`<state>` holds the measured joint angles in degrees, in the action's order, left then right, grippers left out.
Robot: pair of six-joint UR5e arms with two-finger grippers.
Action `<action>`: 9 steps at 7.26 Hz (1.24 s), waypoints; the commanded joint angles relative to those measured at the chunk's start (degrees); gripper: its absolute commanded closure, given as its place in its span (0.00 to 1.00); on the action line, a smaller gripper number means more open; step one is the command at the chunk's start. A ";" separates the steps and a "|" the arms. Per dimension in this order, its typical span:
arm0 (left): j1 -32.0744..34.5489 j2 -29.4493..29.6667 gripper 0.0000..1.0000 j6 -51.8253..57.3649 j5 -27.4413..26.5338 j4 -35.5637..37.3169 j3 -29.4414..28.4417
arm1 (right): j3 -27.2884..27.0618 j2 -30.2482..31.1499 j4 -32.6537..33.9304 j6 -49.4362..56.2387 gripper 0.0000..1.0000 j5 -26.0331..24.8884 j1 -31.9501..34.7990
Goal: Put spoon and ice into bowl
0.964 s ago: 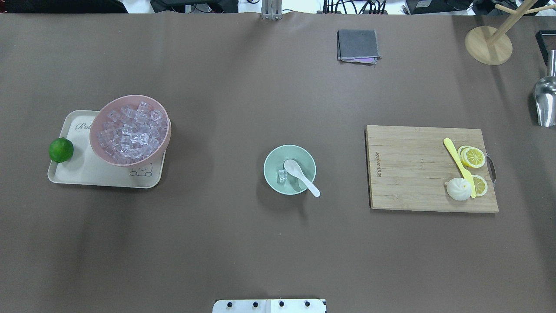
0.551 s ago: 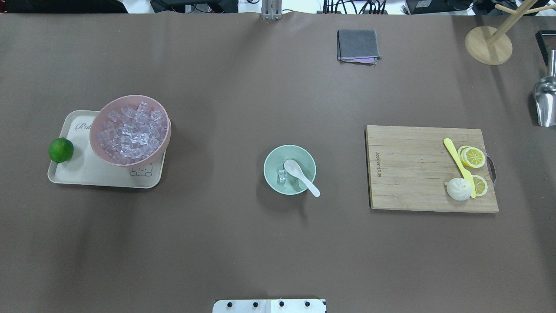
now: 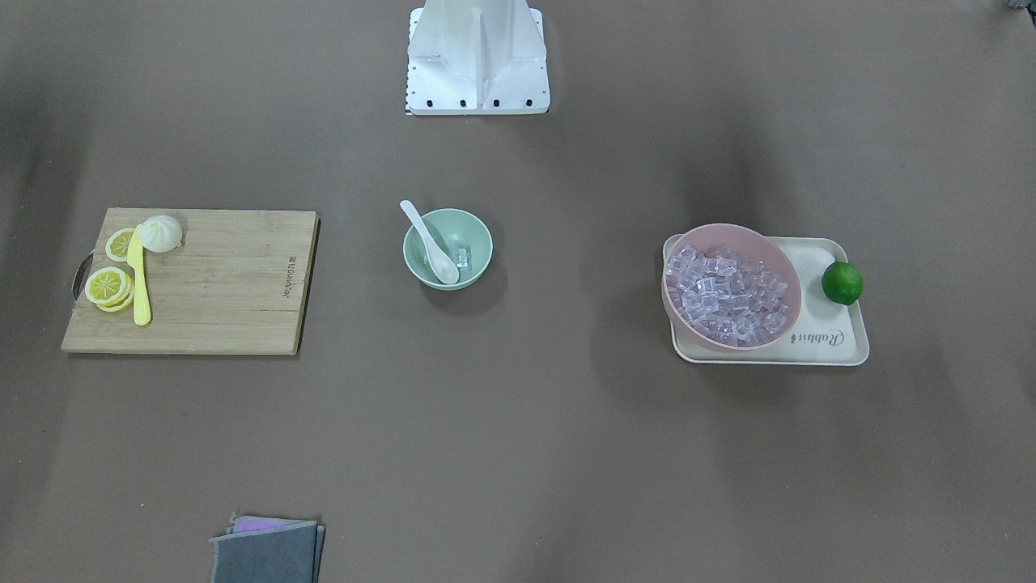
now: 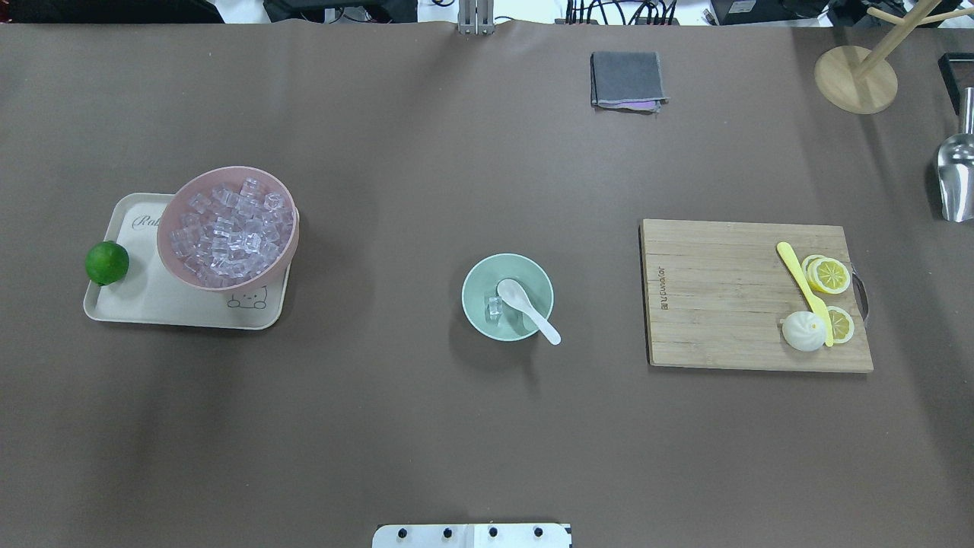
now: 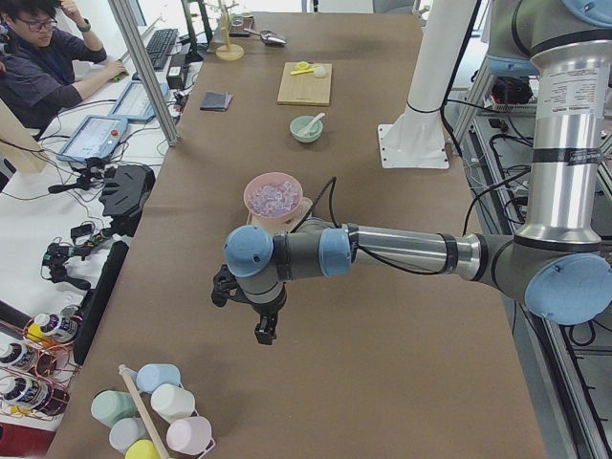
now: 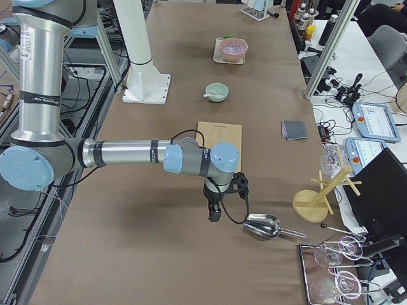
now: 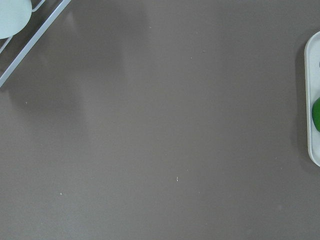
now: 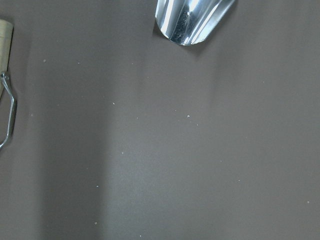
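Note:
The mint-green bowl (image 4: 481,278) stands at the table's middle, also in the front view (image 3: 477,235). The white spoon (image 4: 526,306) lies in it, scoop inside and handle over the near rim. One clear ice cube (image 4: 494,307) sits in the bowl beside the scoop, also in the front view (image 3: 462,257). My left gripper (image 5: 260,333) hangs over bare table past the tray, far from the bowl. My right gripper (image 6: 215,215) hangs near the metal scoop (image 6: 264,225). I cannot tell whether either is open or shut.
A pink bowl (image 4: 221,287) full of ice cubes sits on a cream tray (image 4: 152,304) with a lime (image 4: 106,262). A cutting board (image 4: 715,304) holds a yellow knife (image 4: 803,285), lemon slices and a bun. A grey cloth (image 4: 626,79) lies far back.

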<state>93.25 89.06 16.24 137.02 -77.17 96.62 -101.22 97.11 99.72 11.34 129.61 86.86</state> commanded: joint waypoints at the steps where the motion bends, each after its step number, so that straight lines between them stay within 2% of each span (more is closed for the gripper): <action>1: 0.00 -0.03 0.02 0.20 0.00 -0.09 0.94 | 0.06 -0.07 0.30 -0.01 0.00 -0.06 -0.03; 9: 0.00 -0.56 0.02 0.02 -0.35 -0.09 0.85 | 0.59 -0.51 0.30 -0.01 0.00 0.03 -0.11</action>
<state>93.25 88.51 16.26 136.67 -77.26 97.39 -100.63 96.59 100.02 11.34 129.57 86.75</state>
